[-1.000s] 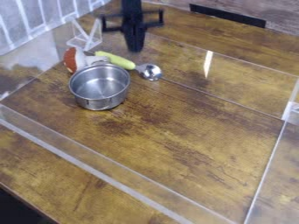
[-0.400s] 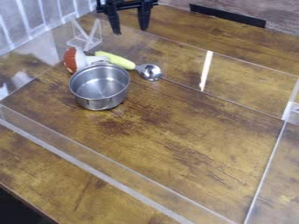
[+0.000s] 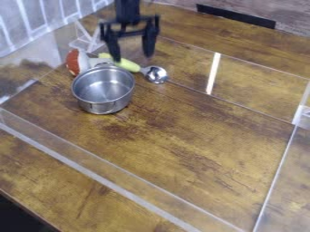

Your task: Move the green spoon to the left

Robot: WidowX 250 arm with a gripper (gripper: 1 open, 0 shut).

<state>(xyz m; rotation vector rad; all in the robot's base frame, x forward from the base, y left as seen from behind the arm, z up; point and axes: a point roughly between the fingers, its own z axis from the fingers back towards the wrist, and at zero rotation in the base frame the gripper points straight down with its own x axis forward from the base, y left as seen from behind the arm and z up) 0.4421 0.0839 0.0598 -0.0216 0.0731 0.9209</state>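
Approach step. The gripper (image 3: 130,43) hangs with jaws spread wide, empty, directly above the green spoon (image 3: 130,65). The spoon lies near the table's (image 3: 194,136) far-left corner, beside the steel pot (image 3: 103,89). Next: descend, straddle the yellow-green handle, and close.

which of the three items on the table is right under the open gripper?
The green spoon: its yellow-green handle lies between the fingers of the open gripper. The steel pot sits nearer the camera, and the red-and-white object lies off to the left.
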